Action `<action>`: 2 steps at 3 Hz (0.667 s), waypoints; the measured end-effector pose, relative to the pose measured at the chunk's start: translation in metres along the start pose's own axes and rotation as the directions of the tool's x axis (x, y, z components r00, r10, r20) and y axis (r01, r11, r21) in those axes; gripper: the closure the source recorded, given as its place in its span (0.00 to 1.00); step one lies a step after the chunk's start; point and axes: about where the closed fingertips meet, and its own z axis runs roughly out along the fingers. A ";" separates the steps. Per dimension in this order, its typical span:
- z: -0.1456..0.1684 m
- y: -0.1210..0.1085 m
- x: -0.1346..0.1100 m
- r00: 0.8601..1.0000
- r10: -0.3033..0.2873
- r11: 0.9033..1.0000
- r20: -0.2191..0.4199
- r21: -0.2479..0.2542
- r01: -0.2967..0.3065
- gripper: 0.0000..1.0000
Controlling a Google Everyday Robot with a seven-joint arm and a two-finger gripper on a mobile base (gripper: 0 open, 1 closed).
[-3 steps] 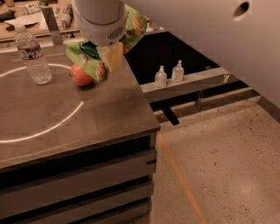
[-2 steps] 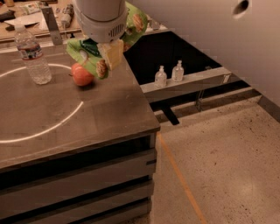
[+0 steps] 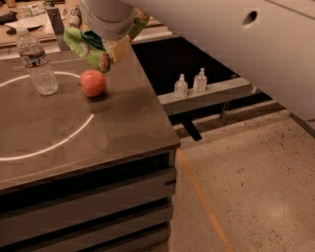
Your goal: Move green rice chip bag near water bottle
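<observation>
The green rice chip bag (image 3: 84, 45) hangs in the air above the back of the dark table (image 3: 113, 133), just over and behind the round red-orange fruit (image 3: 93, 82). My gripper (image 3: 116, 48) comes down from the top of the camera view and is shut on the bag's middle; a tan finger pad (image 3: 119, 50) shows against the foil. The water bottle (image 3: 37, 61) stands upright on the table, to the left of the fruit and of the bag. My arm hides the bag's upper part.
Two small clear pump bottles (image 3: 190, 82) stand on a low ledge right of the table. The table's right edge drops to a speckled floor (image 3: 246, 187). Clutter lies on a counter (image 3: 29, 12) at the back left. A white circle is marked on the tabletop.
The gripper has lifted the bag up and a little left, away from the fruit, which now shows whole. The bottle and the fruit have not moved.
</observation>
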 end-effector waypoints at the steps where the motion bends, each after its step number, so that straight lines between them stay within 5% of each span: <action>1: 0.023 -0.038 0.011 0.999 -0.048 0.994 0.011 0.097 0.046 1.00; 2: 0.047 -0.077 0.018 0.997 -0.058 0.981 0.051 0.190 0.047 1.00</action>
